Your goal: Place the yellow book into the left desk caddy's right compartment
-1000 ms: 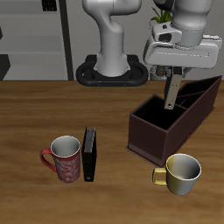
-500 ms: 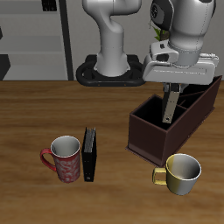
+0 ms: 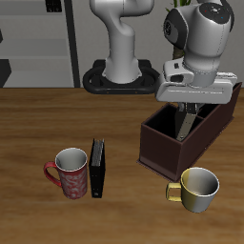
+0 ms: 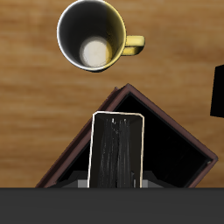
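My gripper is shut on the yellow book, a thin greyish-tan book held on edge. The book hangs down inside the left desk caddy, a dark maroon open box, in the compartment at the end nearer the table's front edge. Its lower part is hidden behind the caddy wall. In the wrist view the book stands between my fingers over the caddy's dark interior, with the caddy rim around it. I cannot tell whether the book touches the caddy floor.
A yellow mug stands just in front of the caddy and also shows in the wrist view. A black upright book and a red patterned mug stand farther along the table. The robot base is at the back.
My gripper has come down with the yellow book, so the book sits deeper inside the caddy than a second ago. Mugs and black book have not moved.
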Controlling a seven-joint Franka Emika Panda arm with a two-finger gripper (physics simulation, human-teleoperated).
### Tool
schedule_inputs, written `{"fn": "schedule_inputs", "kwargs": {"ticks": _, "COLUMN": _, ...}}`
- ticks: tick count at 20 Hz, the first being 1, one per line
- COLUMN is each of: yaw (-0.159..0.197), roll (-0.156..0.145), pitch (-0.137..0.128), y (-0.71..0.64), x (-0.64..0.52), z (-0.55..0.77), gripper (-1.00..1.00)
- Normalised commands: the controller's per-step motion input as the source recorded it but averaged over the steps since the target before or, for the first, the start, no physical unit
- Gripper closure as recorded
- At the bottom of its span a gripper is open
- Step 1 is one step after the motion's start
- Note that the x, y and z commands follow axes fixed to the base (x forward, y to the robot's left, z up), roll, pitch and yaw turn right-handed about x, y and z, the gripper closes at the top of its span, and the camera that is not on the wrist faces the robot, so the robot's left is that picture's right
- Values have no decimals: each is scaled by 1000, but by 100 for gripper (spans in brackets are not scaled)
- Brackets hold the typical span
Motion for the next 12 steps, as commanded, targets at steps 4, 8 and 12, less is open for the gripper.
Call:
{"fn": "schedule_inputs", "kwargs": {"ticks": 4, "yaw": -27, "roll": 22, "pitch": -18, "y": -30, "x": -170, "z": -269, "gripper": 100}}
{"fn": "schedule_inputs", "kwargs": {"ticks": 8, "yaw": -48, "roll": 6, "pitch": 4, "y": -192, "x": -163, "z": -396, "gripper": 100}}
{"fn": "schedule_inputs", "kwargs": {"ticks": 12, "yaw": -7, "roll": -11, "pitch": 20, "y": -209, "x": 30, "z": -325, "gripper": 100}}
